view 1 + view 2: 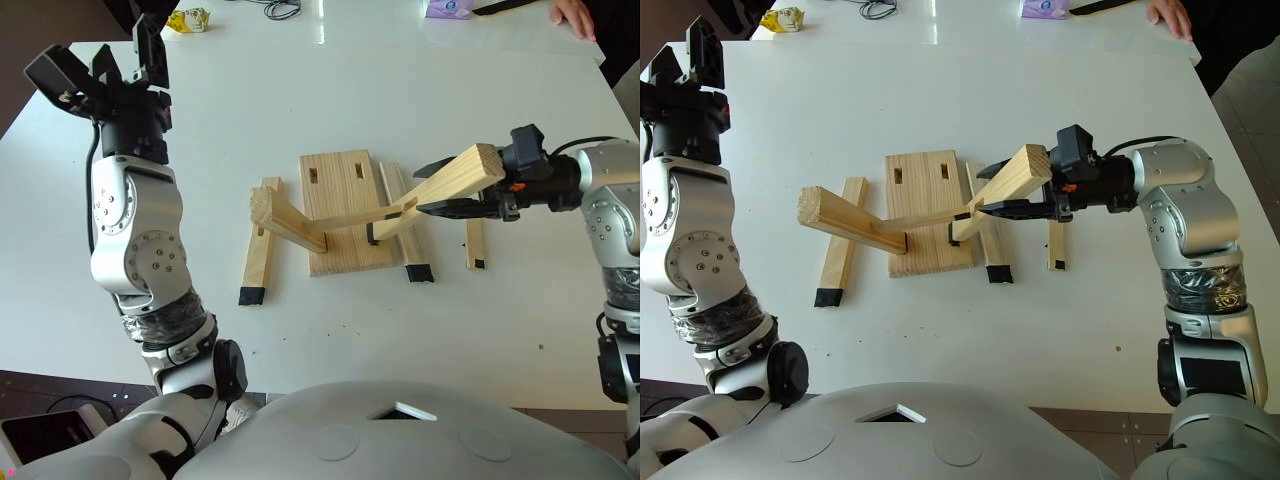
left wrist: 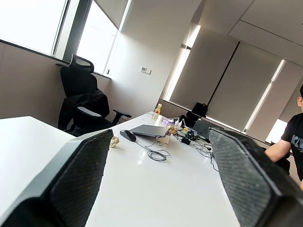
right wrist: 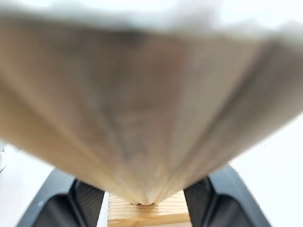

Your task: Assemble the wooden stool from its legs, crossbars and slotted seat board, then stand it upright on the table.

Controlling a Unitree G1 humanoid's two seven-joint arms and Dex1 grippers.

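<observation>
The held leg (image 3: 142,104) sits right against the right wrist camera. The right gripper (image 1: 985,190) pinches it, with one finger on each side. This leg slants upward toward 3 o'clock, and its black-capped lower end is at the 3 o'clock edge of the seat board (image 1: 335,185). A crossbar (image 1: 350,215) joins it to a second leg (image 1: 290,225). The second leg is tilted, with its lower end resting on the seat board and its upper end raised toward 9 o'clock.

The seat board lies flat in the middle of the white table (image 1: 400,100), and its two slots face up near its 12 o'clock edge. A loose leg (image 1: 262,250) lies flat just beside the board at 9 o'clock. Another loose leg (image 1: 412,255) lies beside it at 3 o'clock, partly under the held one. Farther out at 3 o'clock lies a wooden piece (image 1: 475,245) with a black end.

The left gripper (image 1: 105,65) is raised at 10 o'clock, well apart from the wood, with its fingers spread and nothing between them.

Along the table's 12 o'clock edge lie a yellow packet (image 1: 188,20), a cable (image 1: 283,8) and a purple packet (image 1: 448,8).
</observation>
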